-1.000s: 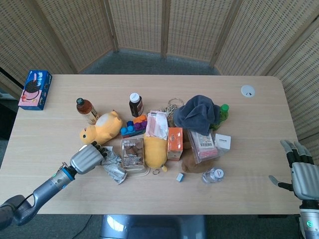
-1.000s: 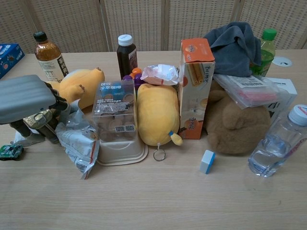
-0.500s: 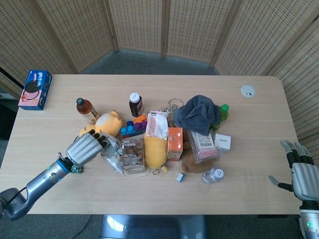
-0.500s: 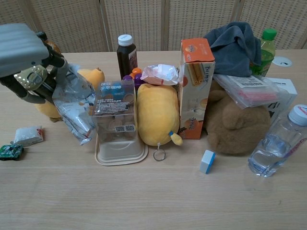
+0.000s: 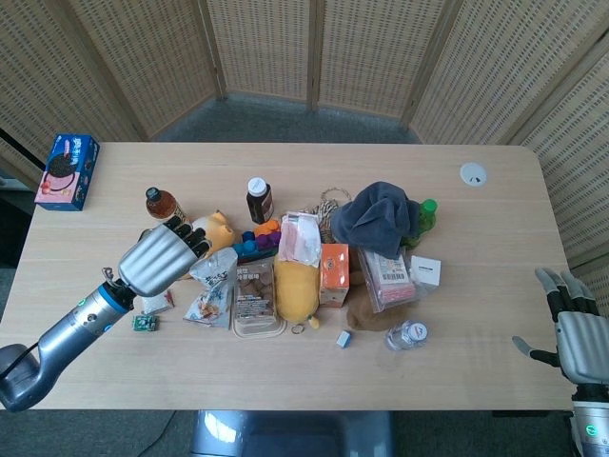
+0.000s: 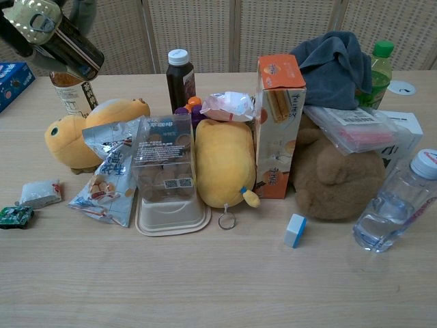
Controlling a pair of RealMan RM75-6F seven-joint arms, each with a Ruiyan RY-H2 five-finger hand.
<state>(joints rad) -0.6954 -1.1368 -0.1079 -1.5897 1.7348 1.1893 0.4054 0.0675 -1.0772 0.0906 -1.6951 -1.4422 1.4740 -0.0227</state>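
My left hand is up with fingers curled around a dark can, just left of the snack bag. My right hand is spread, far right of it.

Silver-grey with black fingers is seen on the left hand. The snack bag is printed silver, white and blue. The plush duck is coloured yellow, the carton orange, the cloth dark grey, and the desk pale wood-grain.
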